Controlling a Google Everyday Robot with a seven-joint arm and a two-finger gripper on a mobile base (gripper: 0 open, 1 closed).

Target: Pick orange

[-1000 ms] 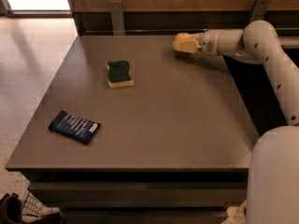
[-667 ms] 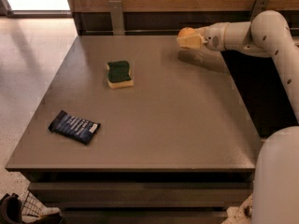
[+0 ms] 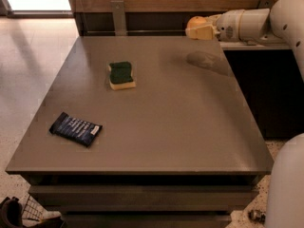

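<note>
The orange (image 3: pixel 195 21) is a small round bright-orange fruit held in my gripper (image 3: pixel 198 28) at the far right of the table, lifted clear above the tabletop near its back edge. The gripper's pale yellow fingers (image 3: pixel 203 32) are closed around the fruit, which shows partly above them. My white arm (image 3: pixel 251 25) reaches in from the right. A blurred shadow (image 3: pixel 204 60) lies on the table below the gripper.
A green-and-yellow sponge (image 3: pixel 121 74) lies at the table's middle left. A dark blue snack packet (image 3: pixel 76 128) lies near the front left. A wooden wall with a metal post (image 3: pixel 118 15) runs behind the grey table (image 3: pixel 156 127).
My gripper has risen with the orange in it and moved slightly right, from just above the tabletop to higher near the back edge. The sponge and packet have not moved.
</note>
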